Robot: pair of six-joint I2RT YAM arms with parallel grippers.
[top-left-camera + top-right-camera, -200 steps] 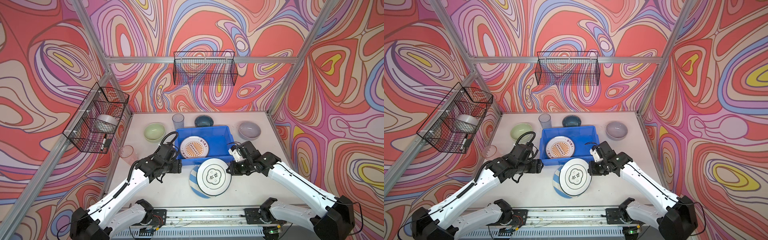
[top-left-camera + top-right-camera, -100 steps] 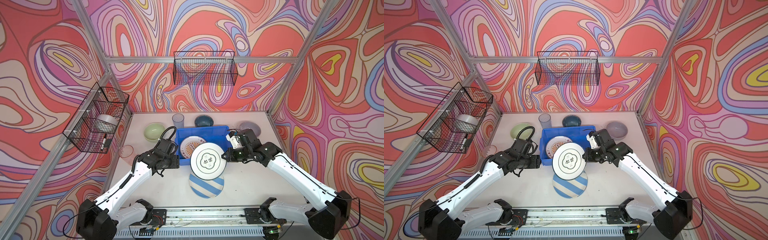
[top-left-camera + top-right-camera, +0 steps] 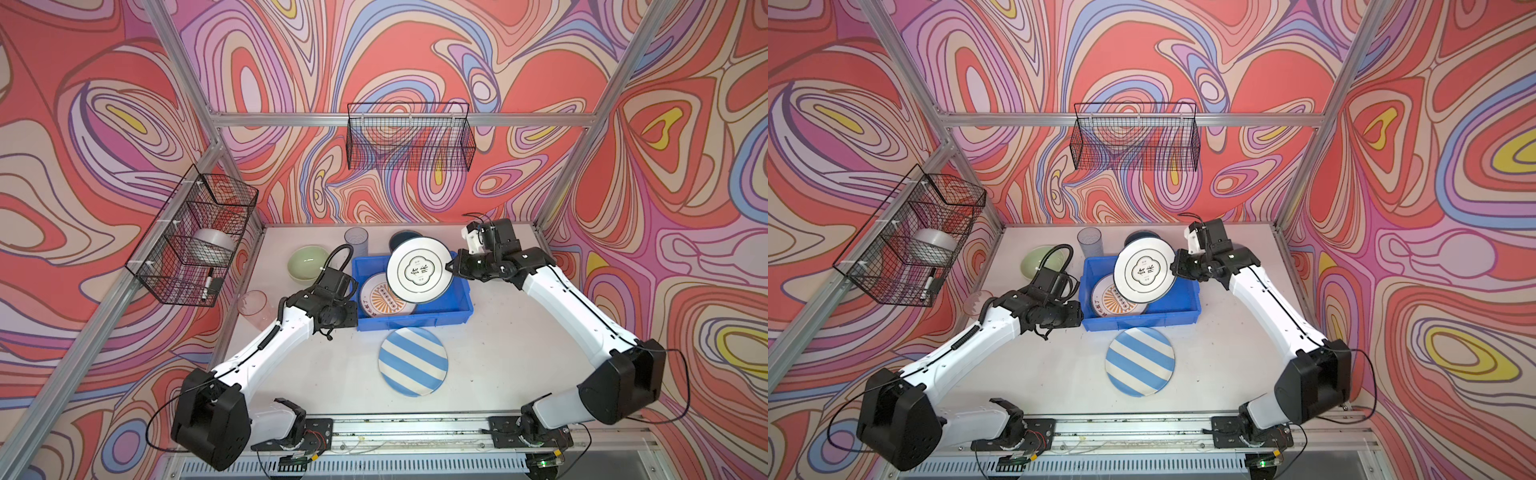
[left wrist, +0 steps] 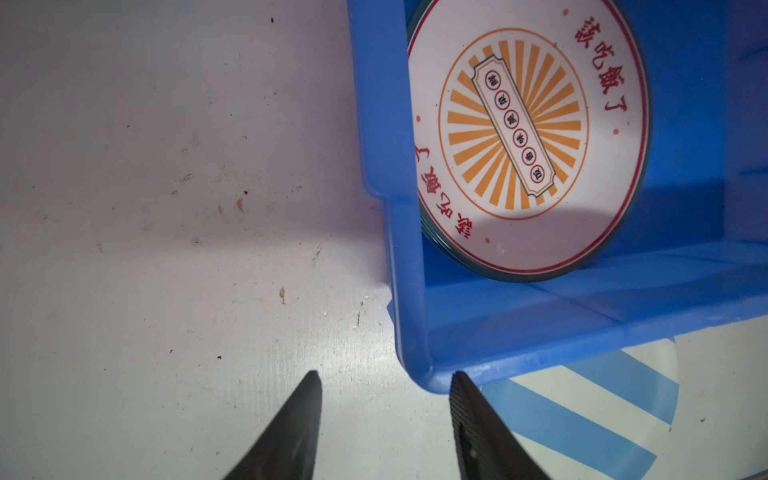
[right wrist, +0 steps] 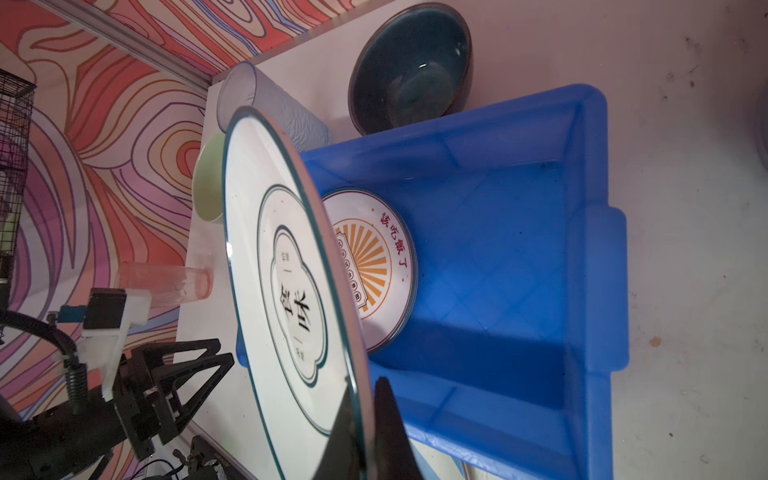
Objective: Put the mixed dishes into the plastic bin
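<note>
The right tool (image 3: 451,266) is closed on the right edge of the green-rimmed plate (image 3: 419,270), pinching the rim between its two fingertips, as the right wrist view shows (image 5: 365,386). The plate is tilted, its printed face turned up toward the top cameras, and it hangs over the far middle part of the blue bin (image 3: 415,322). In both top views it overlaps the orange-rayed plate (image 3: 376,297), which lies flat inside the bin against the left wall. Whether the two plates touch cannot be told

The left tool (image 4: 384,374) stands with its jaws apart and grips nothing. It is low over the counter (image 3: 498,353), just outside the bin's near left corner, and that corner lies right beyond its fingertips.

The striped plate (image 3: 413,361) lies flat on the counter just in front of the bin. Behind the bin stand the clear tumbler (image 3: 356,241) and the dark blue bowl (image 3: 399,240). The pale green bowl (image 3: 307,264) sits to the bin's far left, and the pink tumbler (image 3: 254,307) stands by the left wall
</note>
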